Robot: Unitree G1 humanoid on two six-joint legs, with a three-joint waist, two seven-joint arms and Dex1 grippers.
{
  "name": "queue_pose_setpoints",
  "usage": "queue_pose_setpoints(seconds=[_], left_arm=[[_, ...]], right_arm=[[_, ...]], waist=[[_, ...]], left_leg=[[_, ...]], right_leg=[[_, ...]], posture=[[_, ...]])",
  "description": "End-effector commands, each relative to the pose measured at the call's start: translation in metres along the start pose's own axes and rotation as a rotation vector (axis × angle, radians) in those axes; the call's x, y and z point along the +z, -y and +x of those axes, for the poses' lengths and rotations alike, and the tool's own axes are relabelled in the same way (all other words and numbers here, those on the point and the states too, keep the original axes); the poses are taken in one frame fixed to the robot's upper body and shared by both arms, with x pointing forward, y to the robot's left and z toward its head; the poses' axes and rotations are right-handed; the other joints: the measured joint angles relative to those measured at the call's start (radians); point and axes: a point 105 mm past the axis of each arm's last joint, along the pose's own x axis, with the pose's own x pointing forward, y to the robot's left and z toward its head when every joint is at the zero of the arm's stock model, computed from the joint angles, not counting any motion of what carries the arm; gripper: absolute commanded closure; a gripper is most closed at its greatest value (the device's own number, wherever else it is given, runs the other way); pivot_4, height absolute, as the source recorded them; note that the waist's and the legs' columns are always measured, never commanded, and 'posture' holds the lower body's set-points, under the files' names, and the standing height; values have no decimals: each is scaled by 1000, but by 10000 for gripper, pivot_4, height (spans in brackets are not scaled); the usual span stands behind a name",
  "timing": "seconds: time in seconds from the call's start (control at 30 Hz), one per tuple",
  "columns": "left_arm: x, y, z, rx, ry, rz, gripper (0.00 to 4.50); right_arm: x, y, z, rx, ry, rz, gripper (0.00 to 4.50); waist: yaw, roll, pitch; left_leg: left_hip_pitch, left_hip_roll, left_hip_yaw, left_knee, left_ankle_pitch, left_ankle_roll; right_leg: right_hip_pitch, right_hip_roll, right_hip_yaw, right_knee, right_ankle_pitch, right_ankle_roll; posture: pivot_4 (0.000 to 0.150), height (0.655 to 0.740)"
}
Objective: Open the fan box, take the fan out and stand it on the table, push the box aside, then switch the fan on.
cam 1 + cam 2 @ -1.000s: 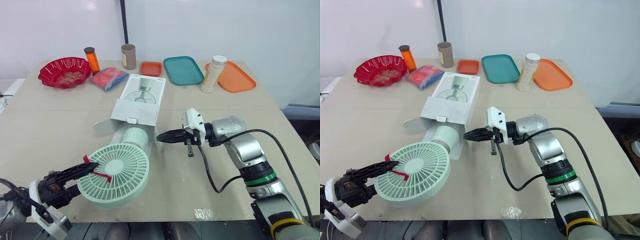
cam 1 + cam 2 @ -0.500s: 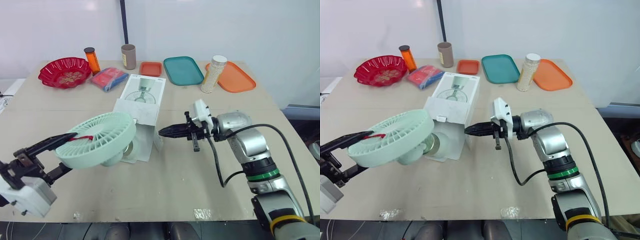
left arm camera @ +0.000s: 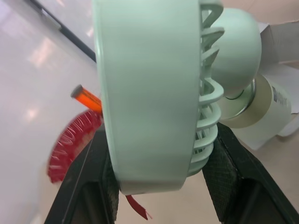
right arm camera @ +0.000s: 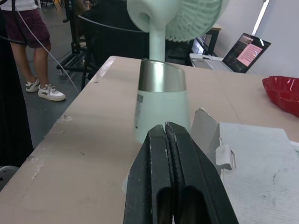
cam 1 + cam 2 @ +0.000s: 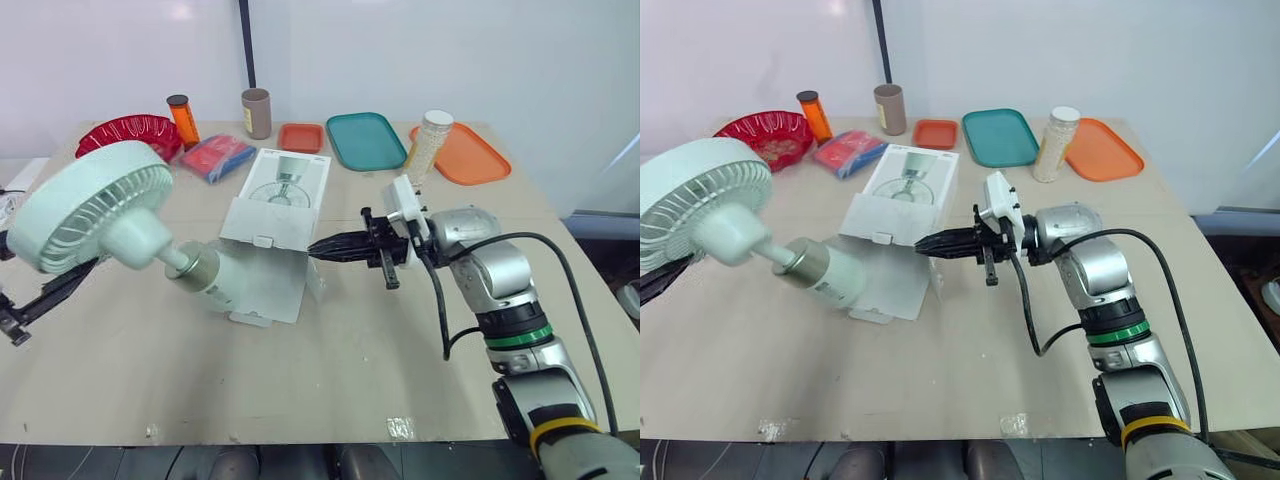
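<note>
Head cam: the fan (image 5: 90, 205) is hanging tilted over the table's (image 5: 350, 380) left side with its base by the open end of the box (image 5: 285, 195), and the right gripper (image 5: 322, 247) is pointing at that box. Left wrist cam: the left gripper (image 3: 161, 135) is grasping the fan head in its jaws. Right wrist cam: the right jaws are sitting clenched on nothing, facing the fan's base.

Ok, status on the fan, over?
Left gripper shut on fan. Right gripper shut, empty, tips at box mouth. Fan out, tilted, not standing. Open box flap under its base.
</note>
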Motion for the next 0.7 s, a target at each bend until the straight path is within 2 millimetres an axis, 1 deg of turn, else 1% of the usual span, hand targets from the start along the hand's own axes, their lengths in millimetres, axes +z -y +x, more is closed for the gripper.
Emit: queue_pose_setpoints(seconds=[0.03,0.1,0.17,0.23,0.27,0.4,0.47,0.6,0.7], left_arm=[[14,-18,-13,71,26,-28,25761],[12,-19,-16,64,7,-72,25761],[12,-23,-19,60,-11,-40,25761],[15,-42,-25,96,-36,0,25761],[17,-48,-27,92,-49,20,25761],[19,-57,-34,40,-101,48,25761],[16,-65,-38,33,-160,81,25761],[9,-79,-43,80,-206,97,25761],[-11,-84,-46,93,-289,117,25761]], right_arm=[[6,2,0,-4,7,-38,45000],[5,2,0,-6,5,-37,45000],[4,2,1,-7,2,-36,45000],[4,1,2,-6,4,-34,45000],[5,1,2,-5,7,-33,45000],[7,5,5,-25,17,-29,45000],[8,7,6,-35,23,-36,45000],[8,8,8,-41,26,-38,45000],[5,6,10,-39,20,-39,45000]], waist=[[0,0,0],[0,0,0],[0,0,0],[0,0,0],[1,0,0],[-2,0,0],[-3,0,0],[-3,0,0],[-4,0,0]], left_leg=[[0,0,0,0,0,0],[0,0,0,0,0,0],[0,0,0,0,0,0],[0,0,0,0,0,0],[0,0,-1,0,0,0],[0,1,-1,0,0,0],[0,2,-1,-1,0,-1],[0,3,0,-2,0,-1],[0,4,0,-2,0,-1]], right_leg=[[0,0,0,0,0,0],[0,0,0,0,0,0],[0,0,0,0,0,0],[0,0,0,0,0,-1],[0,1,0,0,0,-1],[0,2,0,0,0,-2],[-1,3,0,0,0,-2],[-2,3,0,0,-1,-3],[-2,3,0,0,-1,-3]], posture=[[1500,7400],[1500,7400],[1500,7400],[1500,7400],[1500,7400],[1500,7400],[1500,7400],[1500,7400],[1500,7400]])
